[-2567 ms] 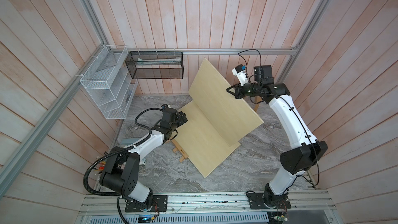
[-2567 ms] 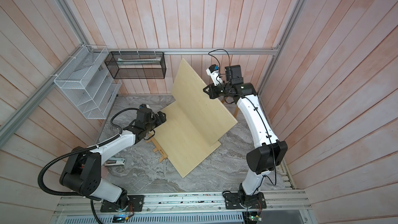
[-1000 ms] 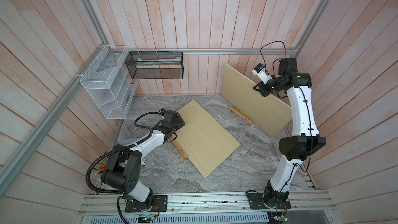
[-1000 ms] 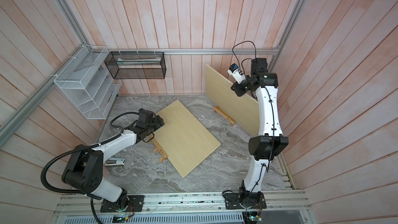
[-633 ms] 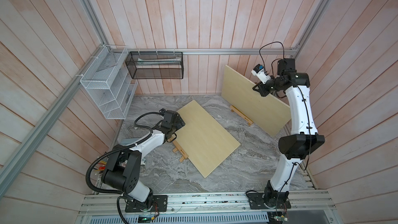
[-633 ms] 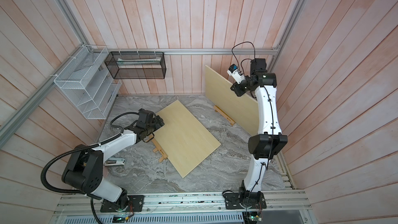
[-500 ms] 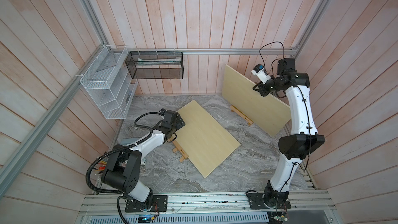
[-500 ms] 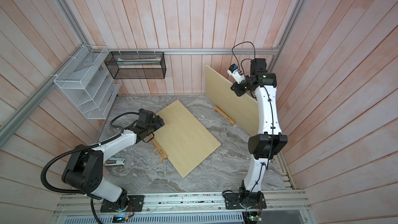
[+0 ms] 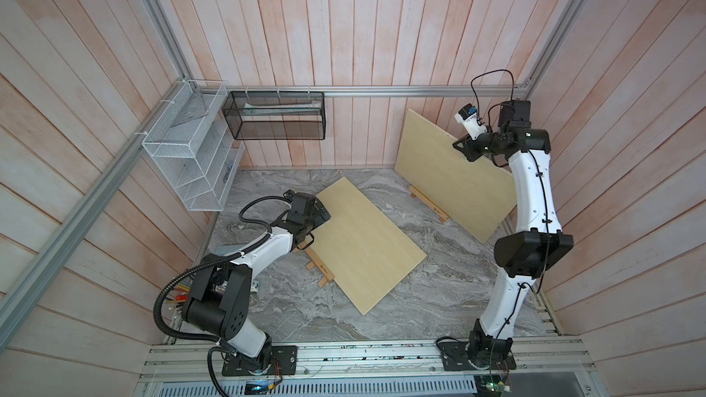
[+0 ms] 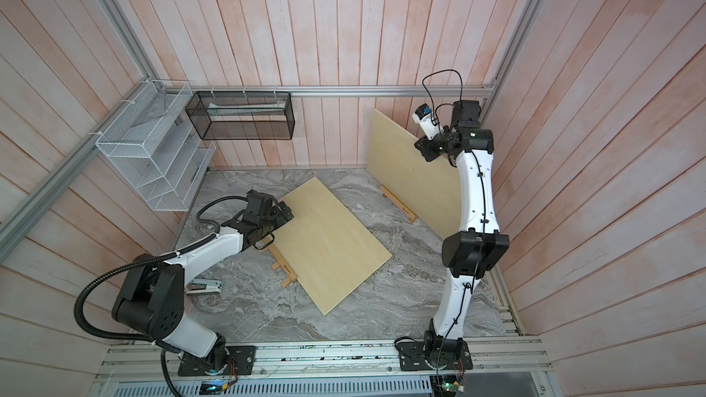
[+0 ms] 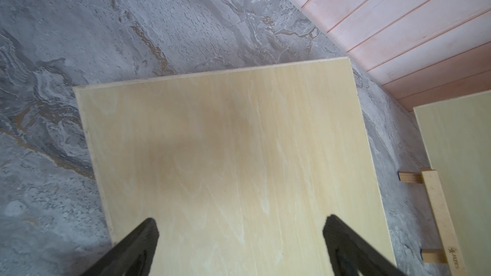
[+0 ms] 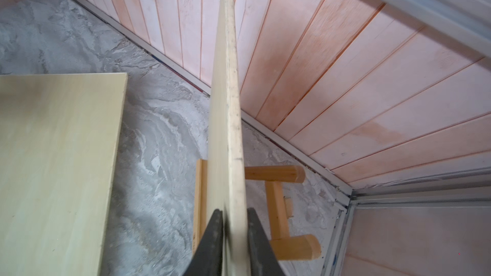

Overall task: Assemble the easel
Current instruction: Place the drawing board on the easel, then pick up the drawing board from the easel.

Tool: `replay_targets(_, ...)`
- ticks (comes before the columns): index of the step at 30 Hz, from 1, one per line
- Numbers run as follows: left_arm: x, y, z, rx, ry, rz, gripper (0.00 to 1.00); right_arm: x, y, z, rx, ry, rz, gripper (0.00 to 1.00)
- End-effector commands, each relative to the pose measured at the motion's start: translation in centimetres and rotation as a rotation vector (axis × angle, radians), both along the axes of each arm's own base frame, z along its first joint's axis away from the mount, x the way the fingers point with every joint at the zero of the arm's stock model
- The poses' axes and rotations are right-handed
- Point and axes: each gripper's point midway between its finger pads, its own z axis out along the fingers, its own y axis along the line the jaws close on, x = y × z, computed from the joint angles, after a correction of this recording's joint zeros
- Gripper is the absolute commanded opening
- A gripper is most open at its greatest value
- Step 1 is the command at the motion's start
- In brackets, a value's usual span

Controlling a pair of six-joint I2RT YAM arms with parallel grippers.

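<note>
A pale wooden board (image 9: 450, 181) (image 10: 412, 169) stands upright at the back right, its lower edge on a small wooden easel stand (image 9: 428, 202) (image 12: 279, 200). My right gripper (image 9: 464, 147) (image 12: 233, 212) is at the board's top edge, with one finger on each face of it. A second board (image 9: 363, 242) (image 11: 225, 155) lies flat mid-table over another stand (image 9: 319, 267) (image 10: 282, 265). My left gripper (image 9: 319, 217) (image 11: 239, 224) hovers over that board's near-left corner, open and empty.
A white wire rack (image 9: 191, 158) and a black mesh basket (image 9: 275, 120) hang on the left and back walls. A stapler (image 10: 204, 286) lies by the left arm's base. The upright board stands close to the right wall (image 9: 573, 147).
The right arm swung the raised board from over the middle to the back right and stood it on its stand. In the last second the left jaws spread a little wider.
</note>
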Motion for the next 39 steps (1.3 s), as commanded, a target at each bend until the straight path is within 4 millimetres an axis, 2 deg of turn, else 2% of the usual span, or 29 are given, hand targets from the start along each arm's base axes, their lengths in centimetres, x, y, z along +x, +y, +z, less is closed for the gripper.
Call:
replay_targets(1,0.6,0.4,0.4,0.028,-0.002,0.011,1.0,1.8,-0.2,0.0,0.032,-0.034,-0.004,0.23)
replay_targets(5,0.8,0.4,0.6,0.032,-0.005,0.016,1.0,2.6,-0.9,-0.1,0.035,-0.046,-0.028,0.34)
replay_targets(9,1.0,0.5,0.9,0.039,-0.012,0.021,1.0,3.2,-1.4,0.8,0.05,-0.08,-0.052,0.42)
replay_targets(12,1.1,0.3,1.1,0.036,-0.011,0.016,1.0,3.7,-1.9,2.2,0.054,-0.122,-0.088,0.47)
replay_targets(14,1.2,0.3,1.1,0.034,-0.008,0.015,1.0,3.7,-2.3,3.3,0.061,-0.153,-0.112,0.55)
replay_targets(16,1.2,0.2,1.1,0.031,-0.011,0.015,1.0,3.7,-2.8,4.5,0.057,-0.187,-0.145,0.67)
replay_targets(23,0.7,0.3,0.7,0.021,-0.013,0.014,1.0,3.5,-4.2,8.2,0.058,-0.296,-0.232,0.69)
replay_targets(26,0.3,0.6,0.6,0.034,-0.007,0.016,1.0,2.5,-3.6,10.5,0.115,-0.333,-0.265,0.69)
replay_targets(28,0.1,1.1,0.6,0.045,0.004,0.021,1.0,1.6,-2.2,10.6,0.169,-0.325,-0.263,0.68)
replay_targets(30,-0.3,1.5,0.5,0.056,0.017,0.022,1.0,0.7,-0.1,9.5,0.216,-0.305,-0.259,0.68)
replay_targets(32,-0.9,2.1,0.3,0.063,0.033,0.029,1.0,-0.6,3.4,7.2,0.249,-0.274,-0.223,0.68)
replay_targets(36,-2.2,3.3,-0.1,0.047,0.059,0.037,1.0,-4.9,12.0,-0.7,0.327,-0.142,-0.08,0.68)
replay_targets(39,-3.3,4.0,-0.5,0.072,0.095,0.015,1.0,-8.0,16.6,-6.6,0.463,0.053,0.02,0.68)
